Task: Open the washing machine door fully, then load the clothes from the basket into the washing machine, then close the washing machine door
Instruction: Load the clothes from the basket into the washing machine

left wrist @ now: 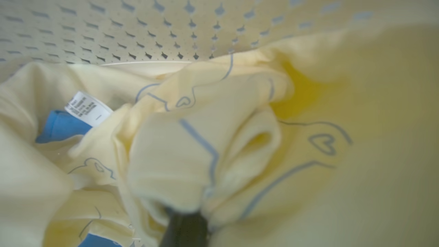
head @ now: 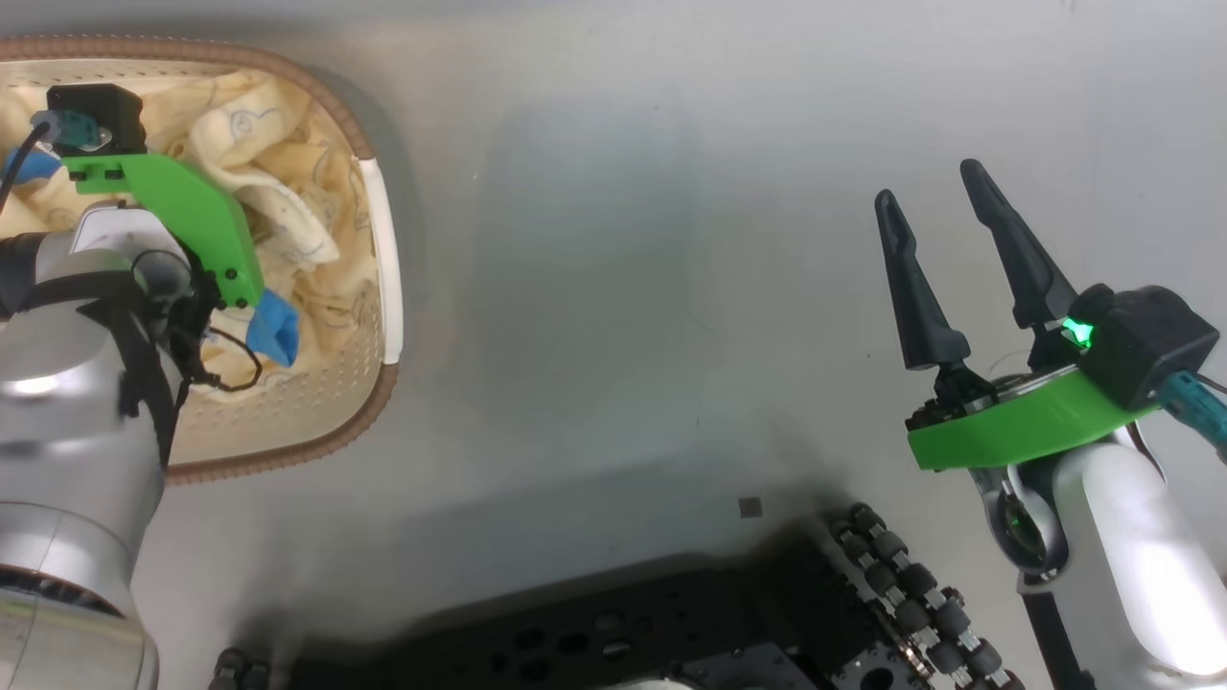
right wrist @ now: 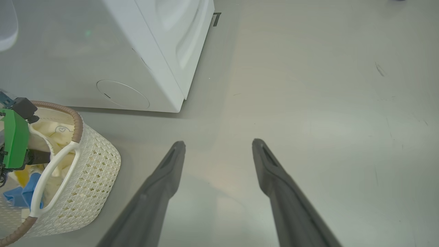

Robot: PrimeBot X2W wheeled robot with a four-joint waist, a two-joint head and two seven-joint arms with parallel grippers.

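Reaching down into the basket (head: 381, 383) at the left side of the floor (head: 623, 287), the left gripper (left wrist: 187, 224) is sunk among the clothes (left wrist: 192, 151). In its wrist view the dark fingers look drawn together at the bottom, with a fold of pale yellow cloth bunched over and around them, so I judge the claw pinched shut on that fold. The other garments lie heaped inside the basket, with a blue cuff (head: 273, 331) toward its right wall.

The cloth sits directly at and ahead of this claw, below the brown rim. The next move probably depends on lifting straight up past the rim before carrying the load anywhere.

The washing machine (right wrist: 144, 68) stands just beyond the basket in the right wrist view. I cannot tell whether its door is open.

Over bare floor at the right, well apart from the basket, the right gripper (head: 930, 182) hangs with its fingers spread wide and holds nothing. The left arm is much the nearer.
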